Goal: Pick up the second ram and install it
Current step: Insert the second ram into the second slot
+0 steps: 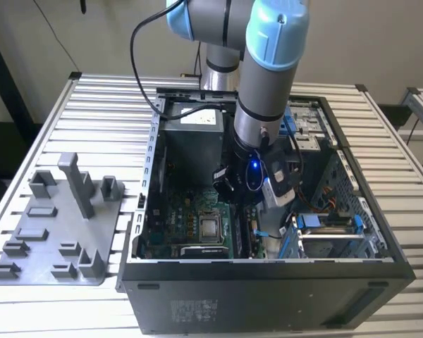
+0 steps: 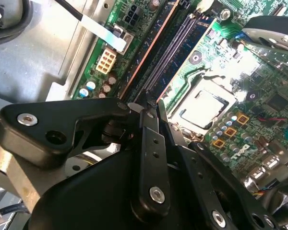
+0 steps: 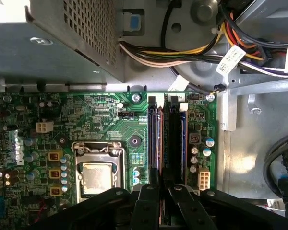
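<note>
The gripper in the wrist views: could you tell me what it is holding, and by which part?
It cannot be told. The gripper sits low over the memory slots on the motherboard, and its own body hides any hold.

No text legible anywhere. White tags on the cable bundle (image 3: 230, 60) in the first wrist view carry print too small to read. Label on the power supply (image 1: 197, 117) and pale marking on the computer case (image 1: 194, 308) front in the exterior view: unreadable too.
</note>
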Controlling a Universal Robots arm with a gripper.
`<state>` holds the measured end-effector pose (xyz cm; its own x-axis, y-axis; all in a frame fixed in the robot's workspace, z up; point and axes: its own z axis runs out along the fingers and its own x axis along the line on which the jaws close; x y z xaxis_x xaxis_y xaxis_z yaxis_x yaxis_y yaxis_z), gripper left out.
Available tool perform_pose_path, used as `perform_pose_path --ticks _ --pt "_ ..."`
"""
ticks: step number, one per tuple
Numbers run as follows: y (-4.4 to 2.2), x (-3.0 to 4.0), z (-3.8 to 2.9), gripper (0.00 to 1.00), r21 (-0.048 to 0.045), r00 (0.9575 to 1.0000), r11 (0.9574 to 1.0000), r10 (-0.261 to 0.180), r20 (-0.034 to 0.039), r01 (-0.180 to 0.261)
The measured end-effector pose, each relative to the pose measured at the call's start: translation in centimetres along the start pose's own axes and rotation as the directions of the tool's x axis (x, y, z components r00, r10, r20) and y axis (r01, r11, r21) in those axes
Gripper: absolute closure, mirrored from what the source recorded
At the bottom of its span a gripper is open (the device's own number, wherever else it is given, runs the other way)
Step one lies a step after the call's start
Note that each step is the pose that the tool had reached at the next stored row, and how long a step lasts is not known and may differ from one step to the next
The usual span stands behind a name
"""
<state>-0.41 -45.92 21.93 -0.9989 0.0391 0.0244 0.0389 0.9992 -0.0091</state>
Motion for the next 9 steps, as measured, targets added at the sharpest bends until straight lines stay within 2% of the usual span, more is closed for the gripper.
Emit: perform_pose_path --ticks 9 --pt "0.01 -0.02 0.0 0.86 0.0014 1.0 1.0 -0.001 0.0001 0.001"
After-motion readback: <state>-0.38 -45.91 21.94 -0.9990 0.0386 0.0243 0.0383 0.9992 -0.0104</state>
